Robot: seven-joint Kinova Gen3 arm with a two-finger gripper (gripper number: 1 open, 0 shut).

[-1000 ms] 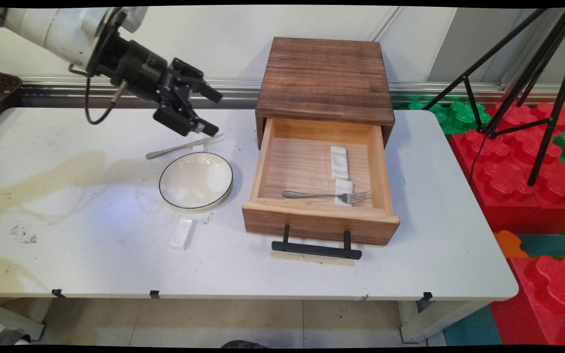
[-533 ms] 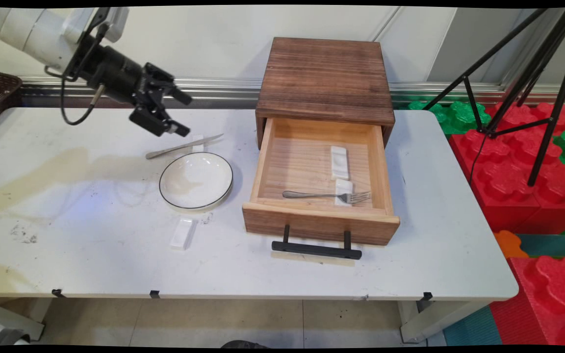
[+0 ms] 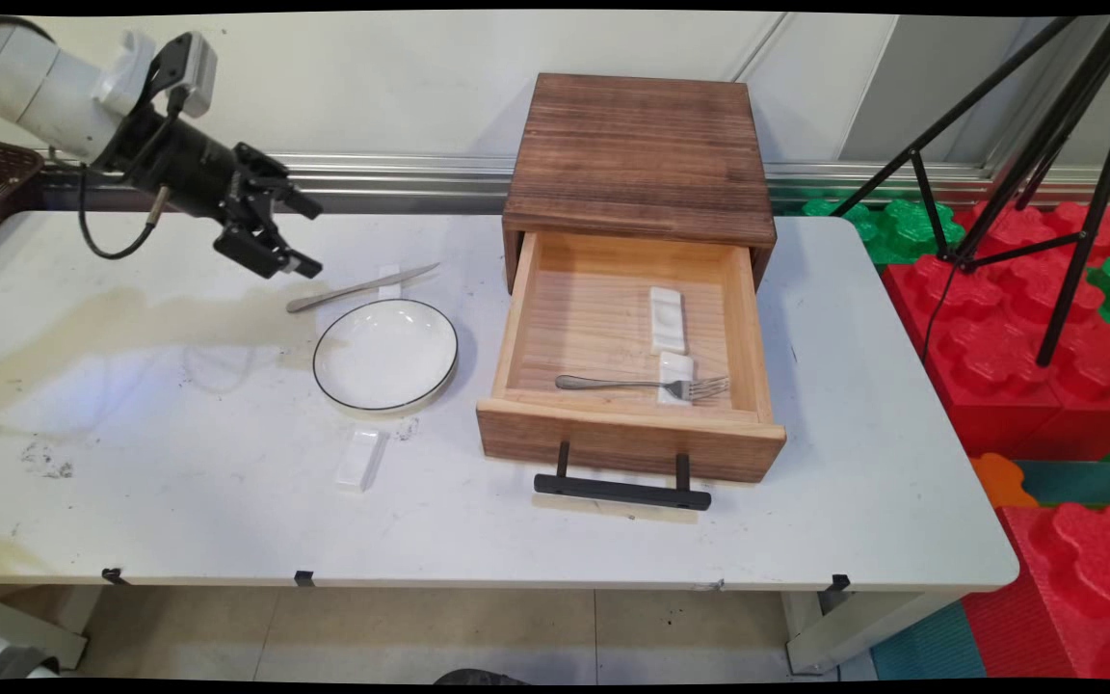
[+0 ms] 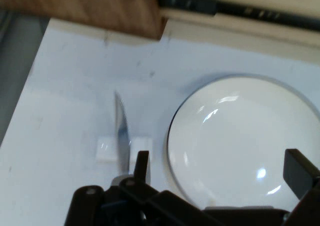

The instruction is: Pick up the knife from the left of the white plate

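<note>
End effector [image 3: 297, 233] open and empty, raised over the desk's [image 3: 131, 501] far left, near the knife [image 3: 360, 287] on its white rest [image 3: 388, 283]. Plate [image 3: 385, 355] just nearer; open drawer [image 3: 630, 361] right.

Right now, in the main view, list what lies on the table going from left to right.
Knife → plate → fork in the open drawer.
</note>
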